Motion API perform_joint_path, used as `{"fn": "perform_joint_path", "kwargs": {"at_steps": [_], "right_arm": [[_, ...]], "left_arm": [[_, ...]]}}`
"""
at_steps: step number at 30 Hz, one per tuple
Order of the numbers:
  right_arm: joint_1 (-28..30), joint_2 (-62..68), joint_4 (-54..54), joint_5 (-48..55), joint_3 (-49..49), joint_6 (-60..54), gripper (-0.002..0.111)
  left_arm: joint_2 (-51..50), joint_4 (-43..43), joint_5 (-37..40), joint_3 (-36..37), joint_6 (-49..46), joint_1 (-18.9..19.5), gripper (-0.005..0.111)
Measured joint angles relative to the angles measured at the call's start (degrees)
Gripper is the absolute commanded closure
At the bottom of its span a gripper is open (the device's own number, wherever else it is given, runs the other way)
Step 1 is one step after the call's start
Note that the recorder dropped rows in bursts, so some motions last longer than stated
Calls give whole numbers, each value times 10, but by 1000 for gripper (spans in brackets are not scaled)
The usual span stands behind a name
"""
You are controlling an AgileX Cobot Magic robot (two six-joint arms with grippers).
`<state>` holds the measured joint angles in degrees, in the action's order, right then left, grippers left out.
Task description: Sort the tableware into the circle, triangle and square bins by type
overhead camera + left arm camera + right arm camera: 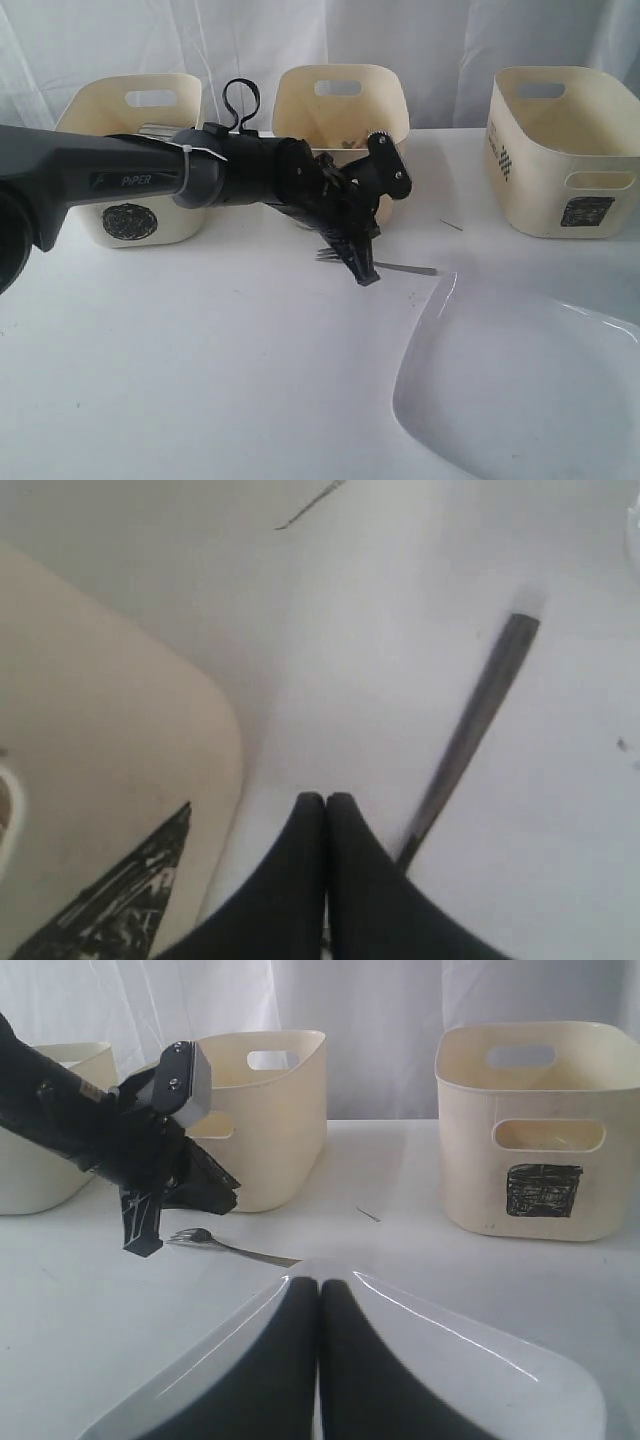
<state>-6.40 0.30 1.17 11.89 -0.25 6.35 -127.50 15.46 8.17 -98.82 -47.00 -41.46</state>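
Exterior: the left gripper (pixel 362 272) hangs over the fork (pixel 410 268), which lies flat on the table (pixel 200 350) before the middle bin (pixel 340 120). Left wrist: its jaws meet on nothing, the handle just beside them; thin, stiff, slippery steel, probably best pinched mid-handle. Right wrist: the right gripper (pixel 320 1285) is closed, seemingly empty, above the plate (pixel 450 1360).
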Motion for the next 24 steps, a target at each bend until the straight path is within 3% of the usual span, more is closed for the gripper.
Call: {"fn": "perform_joint_path", "kwargs": {"at_steps": [9,24], "right_arm": [[0,0,0,0,0,0,108],[0,0,0,0,0,0,108]], "left_arm": [[0,0,-24,0,1,0,107],[0,0,42,0,18,0,107]]}}
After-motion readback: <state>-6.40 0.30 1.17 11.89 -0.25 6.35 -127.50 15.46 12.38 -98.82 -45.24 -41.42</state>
